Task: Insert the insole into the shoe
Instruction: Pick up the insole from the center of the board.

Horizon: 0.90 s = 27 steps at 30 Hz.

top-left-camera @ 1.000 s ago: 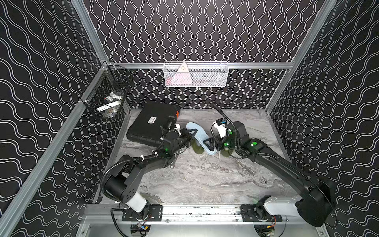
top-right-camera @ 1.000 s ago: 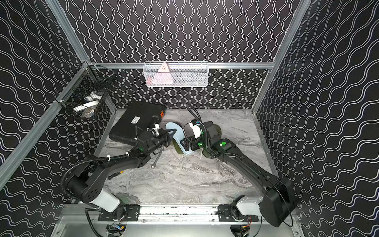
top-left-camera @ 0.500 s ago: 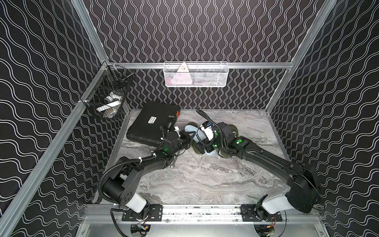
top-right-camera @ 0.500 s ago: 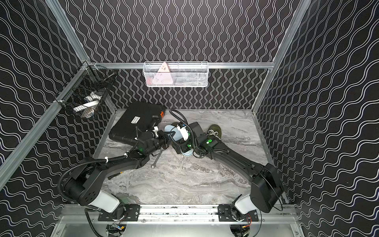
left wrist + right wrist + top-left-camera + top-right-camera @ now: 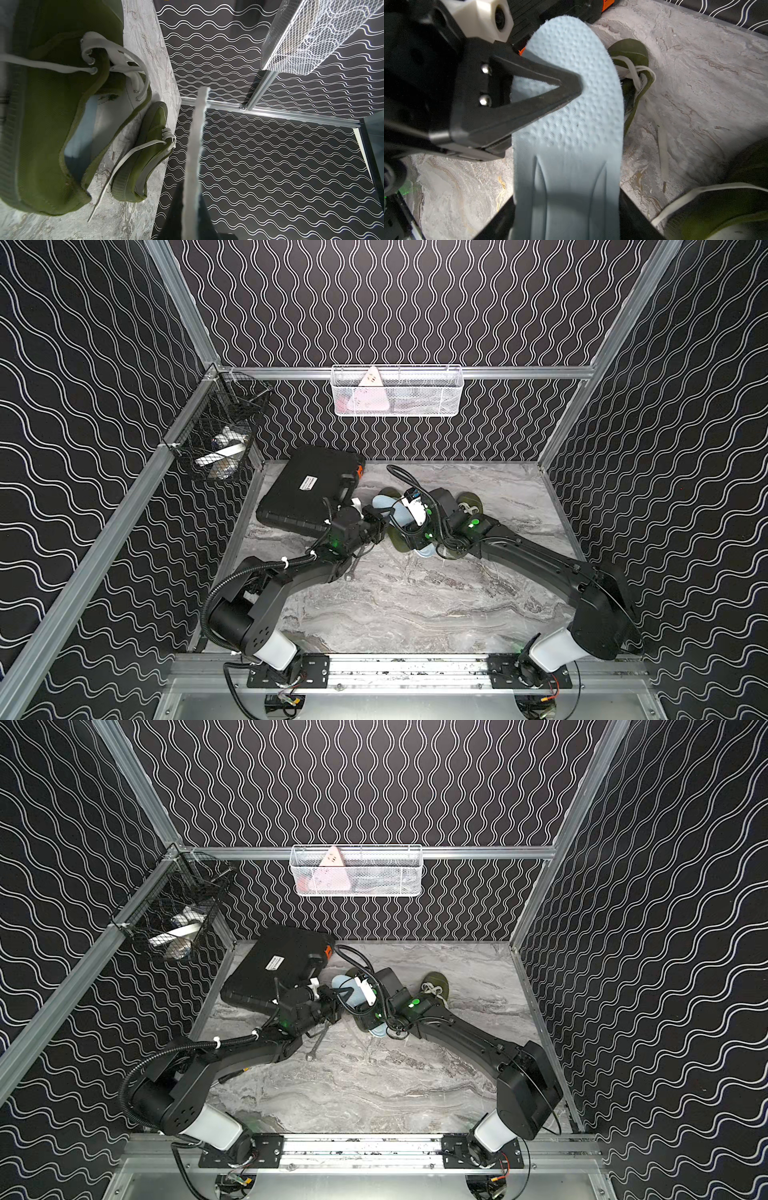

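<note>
A pale blue insole point(image 5: 384, 506) point(image 5: 345, 986) hangs above the table between my two arms. My left gripper point(image 5: 384, 522) point(image 5: 190, 218) is shut on its front part, where the insole point(image 5: 195, 145) shows edge-on. My right gripper point(image 5: 409, 531) point(image 5: 566, 218) is closing across the heel end of the insole point(image 5: 571, 104), one finger on each side edge. Two olive shoes lie behind. The nearer shoe point(image 5: 45, 124) has something blue inside it. The farther shoe point(image 5: 145, 149) point(image 5: 469, 502) point(image 5: 436, 984) lies with loose white laces.
A black case point(image 5: 307, 489) lies at the back left of the marble table. A wrench point(image 5: 318, 1044) rests by the left arm. A white mesh basket point(image 5: 397, 391) hangs on the back wall and a black wire basket point(image 5: 220, 435) on the left wall.
My right arm has swung left over the insole and its jaws have closed in on the heel end. The left gripper has stayed shut on the insole, almost in place.
</note>
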Tool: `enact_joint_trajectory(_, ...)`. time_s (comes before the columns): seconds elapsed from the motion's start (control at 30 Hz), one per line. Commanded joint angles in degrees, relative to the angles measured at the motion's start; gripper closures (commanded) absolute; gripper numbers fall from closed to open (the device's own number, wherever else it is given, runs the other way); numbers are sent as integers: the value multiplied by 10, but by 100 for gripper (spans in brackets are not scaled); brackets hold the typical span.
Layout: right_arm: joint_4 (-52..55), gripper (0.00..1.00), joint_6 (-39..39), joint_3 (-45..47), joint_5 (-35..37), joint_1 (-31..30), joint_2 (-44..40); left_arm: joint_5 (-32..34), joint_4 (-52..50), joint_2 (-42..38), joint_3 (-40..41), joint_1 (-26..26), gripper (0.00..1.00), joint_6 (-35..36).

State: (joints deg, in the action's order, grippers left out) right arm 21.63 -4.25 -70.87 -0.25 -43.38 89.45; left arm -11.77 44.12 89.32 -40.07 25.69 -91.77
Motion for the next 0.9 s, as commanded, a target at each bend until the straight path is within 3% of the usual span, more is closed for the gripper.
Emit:
enact_joint_trajectory(0.0,12,47,1,-3,5,1,-2,-3,25,1,4,-2,100,-17)
enact_joint_trajectory(0.1,16,55,-4,-2,-4,1,-5,-7,29,2,4,-4,86,-18)
enact_joint_trajectory(0.37,30,58,-33,7,4,3,-14,-22,10,2,-25,-6,58,10)
enact_joint_trajectory(0.5,50,58,-59,9,32,13,-23,-23,-34,-15,-42,-6,53,54)
enact_joint_trajectory(0.63,79,59,-88,16,45,46,-39,-21,-139,-45,-83,-7,53,152)
enact_joint_trajectory(0.87,124,59,-121,50,29,155,-100,8,-433,-49,-230,-4,53,415)
